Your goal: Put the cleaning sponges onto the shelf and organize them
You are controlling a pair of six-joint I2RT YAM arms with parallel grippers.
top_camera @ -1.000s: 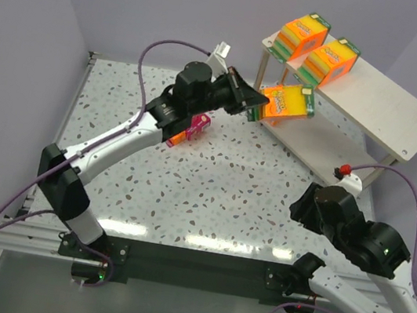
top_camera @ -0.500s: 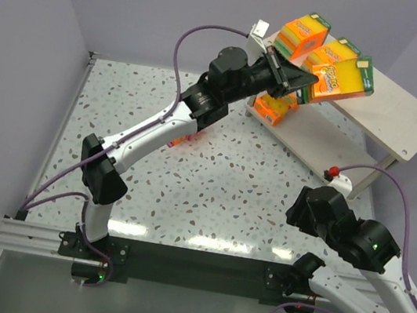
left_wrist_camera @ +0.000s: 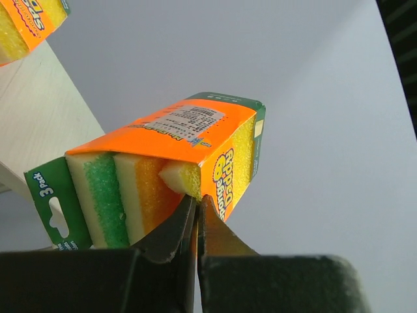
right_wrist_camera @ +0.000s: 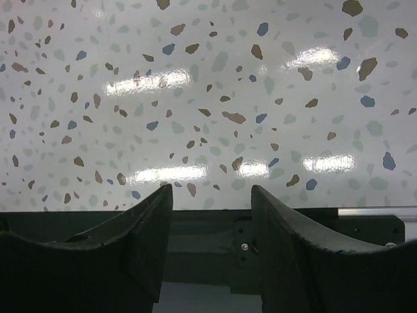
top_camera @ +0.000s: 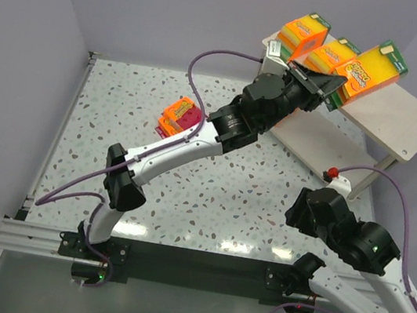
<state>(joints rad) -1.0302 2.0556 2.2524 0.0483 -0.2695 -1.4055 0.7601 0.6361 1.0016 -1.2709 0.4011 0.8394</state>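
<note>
Since a second ago the left arm has swung up from the level of the shelf's lower board to its top board, carrying a sponge pack point(top_camera: 371, 69) with it. The right arm has barely shifted.

The left end effector point(top_camera: 332, 87) is pinched almost closed on one end of the sponge pack, which juts out beyond the fingertips. The pack is tilted and sits over the middle of the shelf's point(top_camera: 405, 116) top board. Whether it touches the wood cannot be told. In the wrist view the dark fingers point(left_wrist_camera: 171, 229) meet on the pack's lower edge.

The pack is a rectangular block in a glossy orange card sleeve with a green hang tab. Its open end shows white, green, orange and yellow foam layers.

A thick pack point(top_camera: 305, 34) stands at the top board's left end, with a second thick pack point(top_camera: 329, 58) just beside it. Both are orange with layered sides. Loose packs point(top_camera: 179, 114), orange and magenta-pink, lie together on the tabletop point(top_camera: 212, 181), well apart from the shelf.

The shelf is pale, matte wood, made of long flat boards on thin round legs.

The right end effector point(right_wrist_camera: 212, 195) hangs over the near edge of the tabletop with its jaws partly spread and nothing between them.

The tabletop is glossy white speckled with brown, blue and grey chips. Plain lilac walls point(top_camera: 137, 2) enclose it.
</note>
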